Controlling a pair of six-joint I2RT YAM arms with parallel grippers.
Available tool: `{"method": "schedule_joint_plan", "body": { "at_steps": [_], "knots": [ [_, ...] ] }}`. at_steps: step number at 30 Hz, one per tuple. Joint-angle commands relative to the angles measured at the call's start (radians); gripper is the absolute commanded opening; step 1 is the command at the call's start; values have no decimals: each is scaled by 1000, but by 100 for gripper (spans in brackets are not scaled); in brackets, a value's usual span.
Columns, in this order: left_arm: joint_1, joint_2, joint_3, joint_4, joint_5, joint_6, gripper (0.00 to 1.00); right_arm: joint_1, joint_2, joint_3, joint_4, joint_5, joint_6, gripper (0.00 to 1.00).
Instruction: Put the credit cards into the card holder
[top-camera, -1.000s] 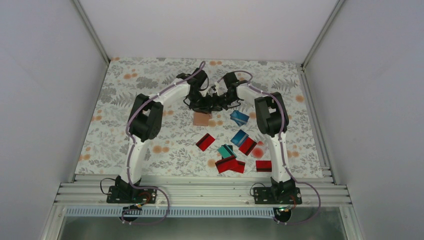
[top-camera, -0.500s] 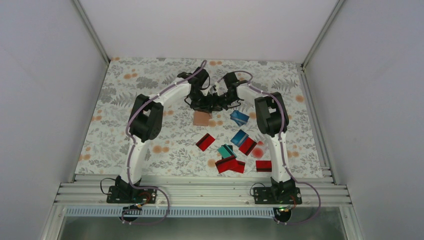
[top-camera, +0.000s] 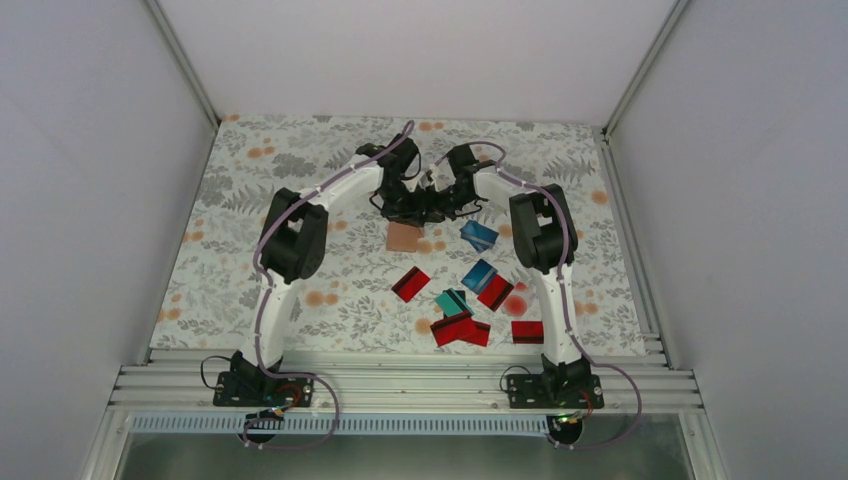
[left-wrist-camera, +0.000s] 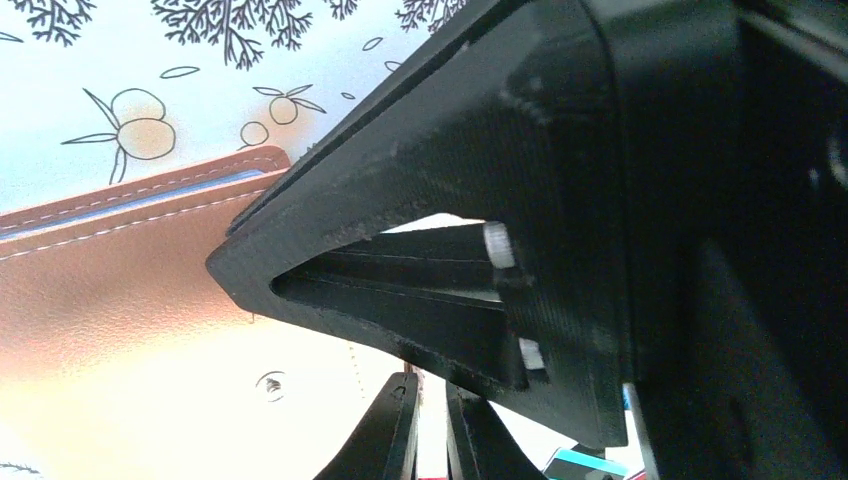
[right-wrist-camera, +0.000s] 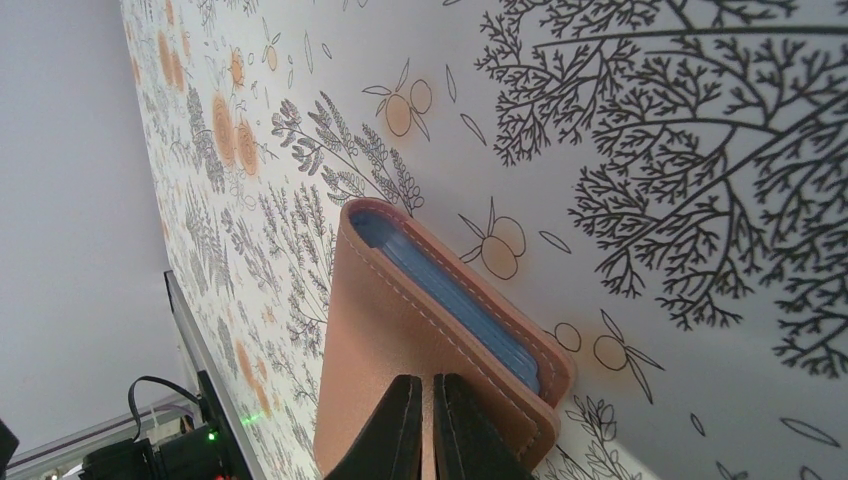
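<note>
The tan card holder (top-camera: 403, 237) lies flat at mid-table, and blue cards (right-wrist-camera: 455, 305) fill its open slot. My right gripper (right-wrist-camera: 425, 388) is shut, its tips resting on the holder's (right-wrist-camera: 385, 340) top face. My left gripper (left-wrist-camera: 431, 425) hangs just above the holder (left-wrist-camera: 110, 290) with its fingers almost together. I make out nothing between them. The right gripper's black body fills most of the left wrist view. In the top view the left gripper (top-camera: 409, 213) and the right gripper (top-camera: 427, 210) meet at the holder's far edge. Loose credit cards lie nearer the arms: red (top-camera: 411, 284), blue (top-camera: 479, 235), teal (top-camera: 452, 301).
More cards lie scattered to the right front: a blue one (top-camera: 480, 275), red ones (top-camera: 495, 292) (top-camera: 460, 330) (top-camera: 527, 331). The floral cloth (top-camera: 280, 200) covers the table. White walls close it in on three sides, and an aluminium rail (top-camera: 400, 385) runs along the near edge.
The left gripper's fingers have drawn closer together. Both arms stay in almost the same place above the card holder, and the cards have not moved.
</note>
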Motion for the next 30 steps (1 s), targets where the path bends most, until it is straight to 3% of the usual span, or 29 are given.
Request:
{"method": "schedule_joint_plan", "body": {
  "at_steps": [1, 23, 27, 30],
  "knots": [
    [-16, 31, 43, 67, 13, 10, 9, 11, 60, -19, -63, 44, -19, 4],
    [-20, 42, 66, 42, -47, 13, 15, 11, 65, -17, -67, 41, -21, 4],
    [-21, 6, 54, 36, -102, 7, 27, 11, 64, -17, -67, 39, -22, 4],
    [-20, -8, 35, 47, -102, 8, 30, 11, 66, -16, -66, 38, -20, 4]
  ]
}}
